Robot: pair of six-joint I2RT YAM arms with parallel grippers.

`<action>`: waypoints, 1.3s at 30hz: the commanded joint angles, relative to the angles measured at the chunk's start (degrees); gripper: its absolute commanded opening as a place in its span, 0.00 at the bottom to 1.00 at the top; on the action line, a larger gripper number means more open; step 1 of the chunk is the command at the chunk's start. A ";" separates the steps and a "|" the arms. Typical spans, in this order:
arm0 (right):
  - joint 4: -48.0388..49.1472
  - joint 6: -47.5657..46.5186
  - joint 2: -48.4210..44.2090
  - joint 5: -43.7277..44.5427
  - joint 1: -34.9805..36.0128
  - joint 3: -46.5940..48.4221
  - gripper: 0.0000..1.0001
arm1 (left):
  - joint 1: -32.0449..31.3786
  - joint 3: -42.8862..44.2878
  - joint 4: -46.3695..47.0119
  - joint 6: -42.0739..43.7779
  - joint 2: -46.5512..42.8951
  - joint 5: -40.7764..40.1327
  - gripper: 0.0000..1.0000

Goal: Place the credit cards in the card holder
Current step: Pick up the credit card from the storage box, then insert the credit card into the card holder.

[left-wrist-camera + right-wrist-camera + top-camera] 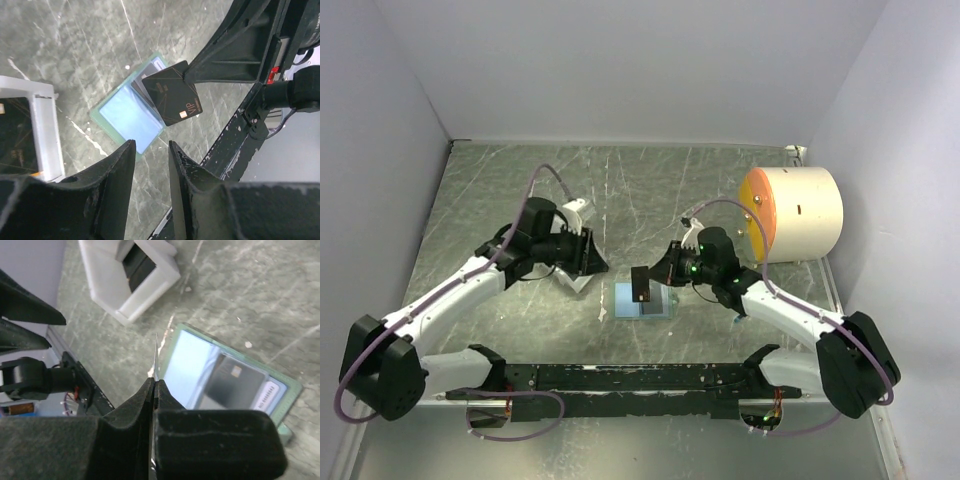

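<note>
Plain pale walls (620, 60) close in the back and both sides of a grey-green, marble-veined table (650, 190) streaked with white scuffs. A black rail (620, 378) runs along the table's near edge between the bases of the two arms. At the far right, against the side wall, a cream drum (805, 212) lies on its side with its orange face turned toward the middle. Left of centre sits a shallow white tray (47, 130), and the left gripper (151, 147) hovers at it with its jaws parted and nothing between them. Dark cards (15, 135) lie in the tray, with a sliver of orange showing at their lower edge. The card holder (127, 117) lies opened flat on the table near the middle, just right of the tray, its light blue inside facing up within a pale green border. A dark card (230, 382) is already tucked into one of its pockets. The right gripper (154, 385) is clamped on a black card (172, 99) printed with "VIP", holding it over the holder's edge. Whether the card touches the holder cannot be told.
</note>
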 commanded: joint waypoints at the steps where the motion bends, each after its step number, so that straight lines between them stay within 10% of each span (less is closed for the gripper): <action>1: -3.84 -3.66 1.92 2.66 -0.26 -0.26 0.00 | -4.60 -1.45 5.04 -1.92 2.64 -4.95 0.43; 8: -0.97 -2.52 6.52 1.83 -0.43 -1.50 0.00 | -10.06 -4.27 9.66 -7.34 6.64 -9.53 0.34; 14: 2.34 -1.05 8.98 2.50 -0.92 -2.86 0.00 | -13.35 -7.79 13.16 -9.76 10.07 -13.13 0.07; 39: 5.13 2.51 11.95 2.35 -2.81 -5.18 0.00 | -18.64 -11.98 15.15 -9.97 17.54 -23.10 0.07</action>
